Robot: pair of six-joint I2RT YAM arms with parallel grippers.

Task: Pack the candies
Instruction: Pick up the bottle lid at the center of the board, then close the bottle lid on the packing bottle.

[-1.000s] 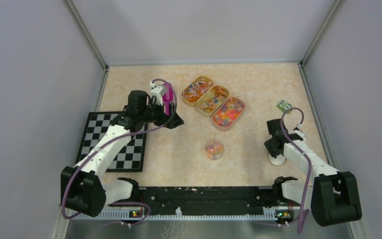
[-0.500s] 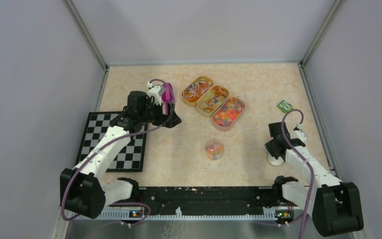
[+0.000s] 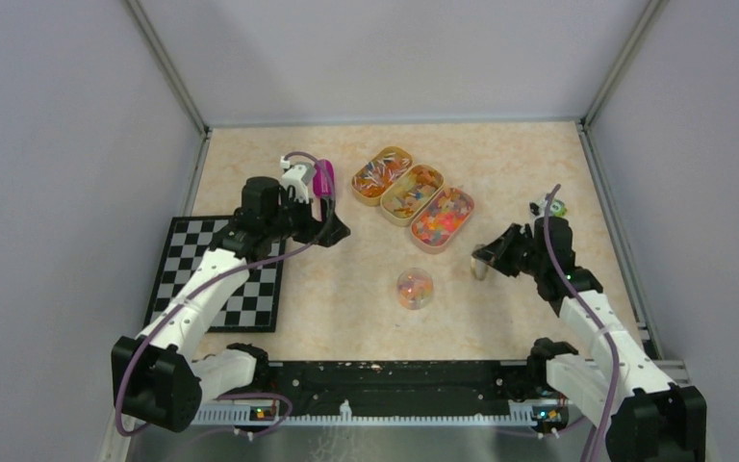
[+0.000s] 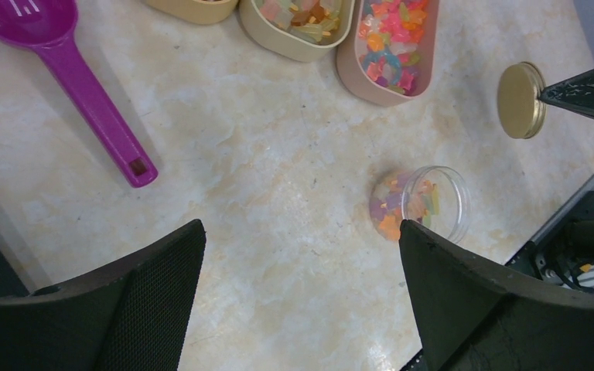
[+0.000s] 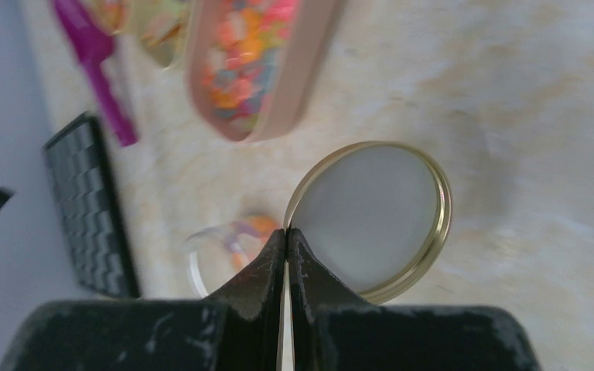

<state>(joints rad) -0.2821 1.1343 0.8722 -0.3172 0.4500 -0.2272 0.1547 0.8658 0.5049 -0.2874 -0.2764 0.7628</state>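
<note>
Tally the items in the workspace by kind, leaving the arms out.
Oval candy trays: 3
Clear jar: 1
Gold lid: 1
Purple scoop: 1
Checkered mat: 1
Small green item: 1
Total: 8

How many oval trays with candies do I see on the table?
3. They lie side by side in a diagonal row at the far middle: far-left tray, middle tray, near-right tray. None seems hidden.
</note>
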